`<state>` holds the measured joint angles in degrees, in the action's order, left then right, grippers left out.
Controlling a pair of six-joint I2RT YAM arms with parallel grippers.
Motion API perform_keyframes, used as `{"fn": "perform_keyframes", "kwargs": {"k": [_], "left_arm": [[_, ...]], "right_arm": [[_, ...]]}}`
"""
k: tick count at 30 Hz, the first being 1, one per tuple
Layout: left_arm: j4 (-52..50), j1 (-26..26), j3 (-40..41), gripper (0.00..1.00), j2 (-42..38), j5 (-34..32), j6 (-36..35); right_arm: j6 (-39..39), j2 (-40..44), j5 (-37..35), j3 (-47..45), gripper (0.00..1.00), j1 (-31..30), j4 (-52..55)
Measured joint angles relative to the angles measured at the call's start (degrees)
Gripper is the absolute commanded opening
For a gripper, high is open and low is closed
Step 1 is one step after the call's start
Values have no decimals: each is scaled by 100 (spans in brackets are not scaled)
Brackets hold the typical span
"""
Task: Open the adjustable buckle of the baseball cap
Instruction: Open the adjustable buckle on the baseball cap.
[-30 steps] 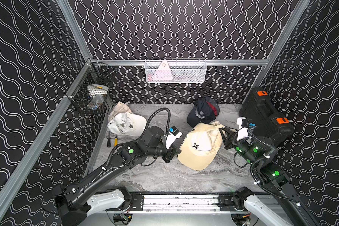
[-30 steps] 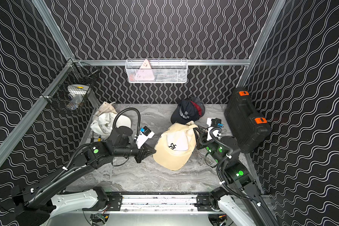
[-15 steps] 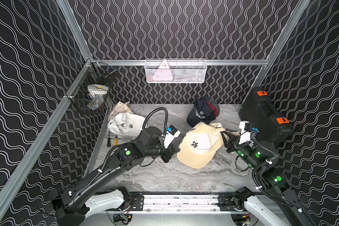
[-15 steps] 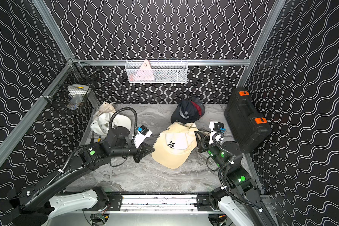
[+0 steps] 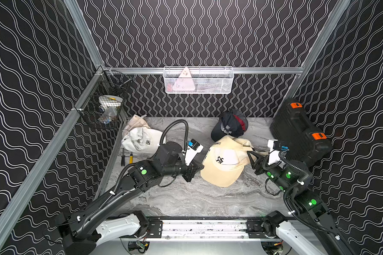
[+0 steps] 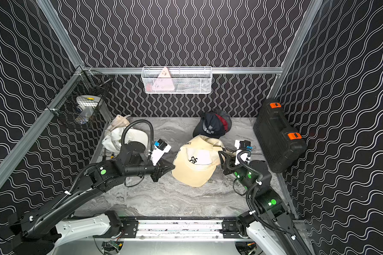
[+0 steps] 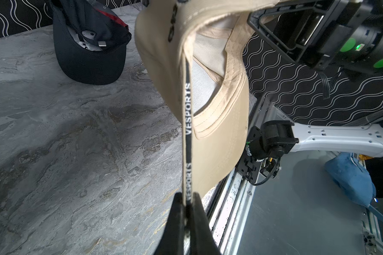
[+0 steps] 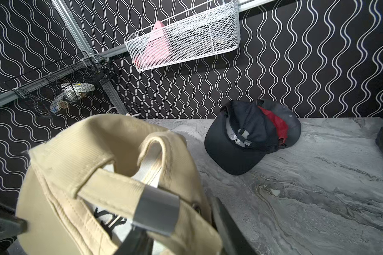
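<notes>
Pinching the brim of the beige baseball cap (image 5: 223,163) with the left pincer (image 7: 187,205), clamped tight; straddling the metal buckle (image 8: 156,209) with the right pincer (image 5: 253,162), spread open.

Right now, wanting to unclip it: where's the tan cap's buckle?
Right wrist view: the buckle sits on the tan cap's rear strap, facing the right hand.

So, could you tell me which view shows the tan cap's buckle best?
The right wrist view: the buckle sits close and large. The top views and left wrist view show only the cap, no buckle.
</notes>
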<state>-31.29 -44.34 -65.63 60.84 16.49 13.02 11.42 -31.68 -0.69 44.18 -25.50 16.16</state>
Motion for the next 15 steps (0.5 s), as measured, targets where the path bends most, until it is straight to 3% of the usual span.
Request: {"fn": "perform_keyframes", "kwargs": {"k": [15], "left_arm": [[-9, -2, -109, 0, -35, 20, 39]], "right_arm": [[-205, -44, -527, -92, 44, 0, 44]]}}
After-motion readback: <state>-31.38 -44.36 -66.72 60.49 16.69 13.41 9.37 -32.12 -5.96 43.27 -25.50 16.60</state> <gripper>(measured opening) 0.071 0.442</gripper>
